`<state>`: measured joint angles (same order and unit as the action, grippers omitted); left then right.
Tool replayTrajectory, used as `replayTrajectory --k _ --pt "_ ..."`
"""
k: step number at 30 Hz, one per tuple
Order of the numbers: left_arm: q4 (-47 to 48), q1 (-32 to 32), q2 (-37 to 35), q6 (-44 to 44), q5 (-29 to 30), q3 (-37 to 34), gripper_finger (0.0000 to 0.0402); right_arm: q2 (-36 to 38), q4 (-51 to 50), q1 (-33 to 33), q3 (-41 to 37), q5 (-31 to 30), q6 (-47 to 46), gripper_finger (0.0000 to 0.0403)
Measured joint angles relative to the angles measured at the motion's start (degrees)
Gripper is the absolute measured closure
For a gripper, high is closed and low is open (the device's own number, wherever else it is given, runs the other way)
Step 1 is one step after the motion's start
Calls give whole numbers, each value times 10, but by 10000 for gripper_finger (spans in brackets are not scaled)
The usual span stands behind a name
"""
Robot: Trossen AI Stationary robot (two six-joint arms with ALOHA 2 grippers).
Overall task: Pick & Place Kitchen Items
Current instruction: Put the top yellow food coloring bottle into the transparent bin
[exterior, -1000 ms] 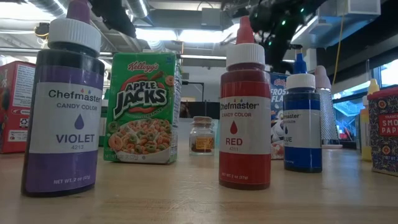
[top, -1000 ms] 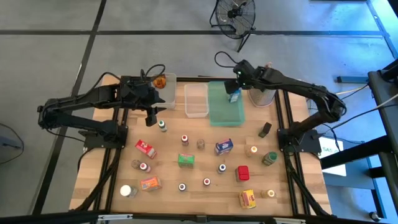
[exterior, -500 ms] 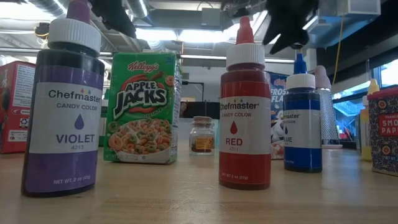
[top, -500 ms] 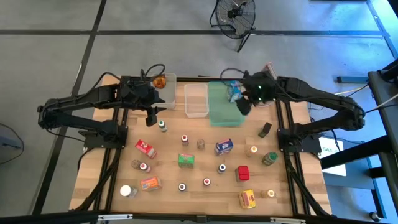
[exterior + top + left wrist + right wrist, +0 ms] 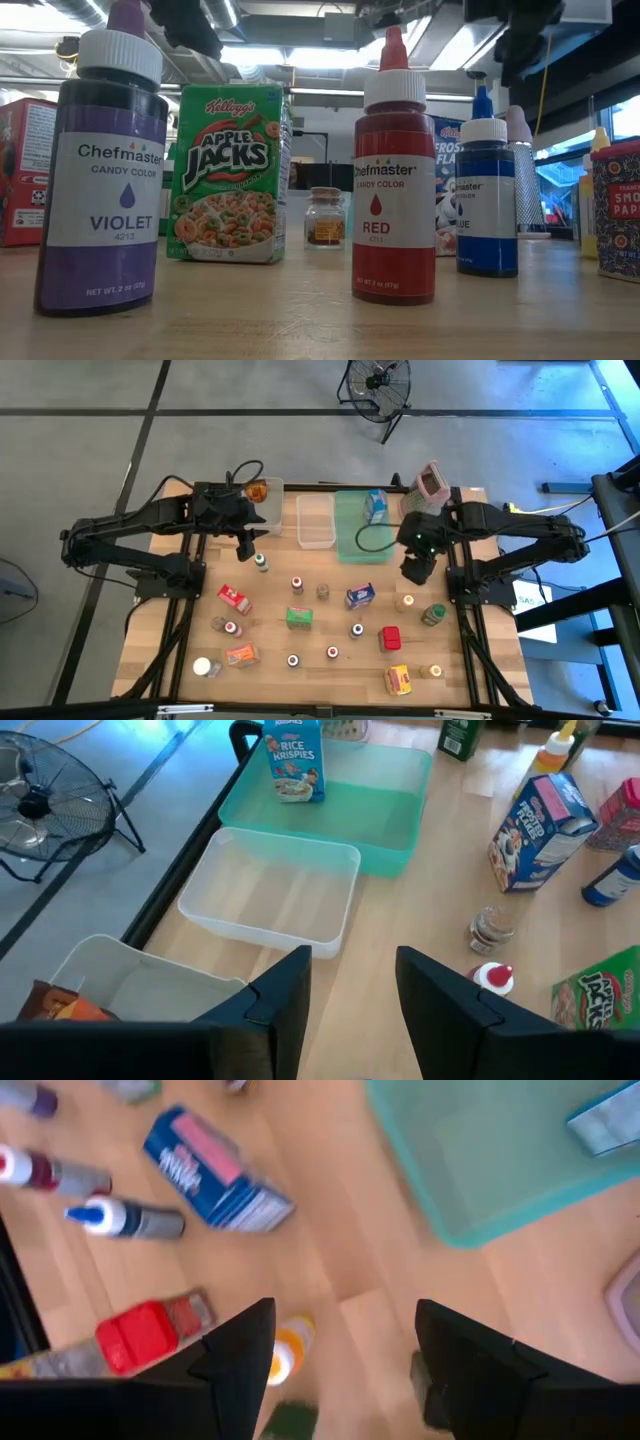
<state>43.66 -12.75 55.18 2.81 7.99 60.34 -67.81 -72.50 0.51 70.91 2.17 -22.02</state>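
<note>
Several kitchen items stand on the wooden table: a blue cereal box (image 5: 360, 595), a green box (image 5: 298, 617), a red box (image 5: 391, 638), a yellow box (image 5: 399, 679) and little capped bottles. A Rice Krispies box (image 5: 376, 506) stands upright on its base at the far end of the green tray (image 5: 352, 545). My left gripper (image 5: 243, 550) hangs open above the table beside the clear bins, nothing between its fingers (image 5: 285, 990). My right gripper (image 5: 413, 572) hangs open near the tray's right near corner, above bare wood (image 5: 340, 1310).
Two clear bins sit left of the tray: an empty one (image 5: 314, 522) and one (image 5: 268, 508) holding an orange packet (image 5: 257, 491). A metal grater with a pink top (image 5: 430, 485) stands at the far right. The low view shows violet (image 5: 100, 170), red (image 5: 393, 180) and blue (image 5: 487, 195) bottles.
My right gripper has drawn back from the Rice Krispies box in the green tray, swinging toward the table's right and near edge and tipping to point more steeply down. The box stays standing in the tray. My left arm has kept still.
</note>
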Motion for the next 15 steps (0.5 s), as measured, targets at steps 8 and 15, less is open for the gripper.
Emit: replayTrajectory --k 8,15 --pt "-2 0 1 -6 0 0 258 0 -3 -77 -29 0 -55 158" --pt "-2 0 17 0 0 0 258 0 8 -126 -70 0 -162 158"
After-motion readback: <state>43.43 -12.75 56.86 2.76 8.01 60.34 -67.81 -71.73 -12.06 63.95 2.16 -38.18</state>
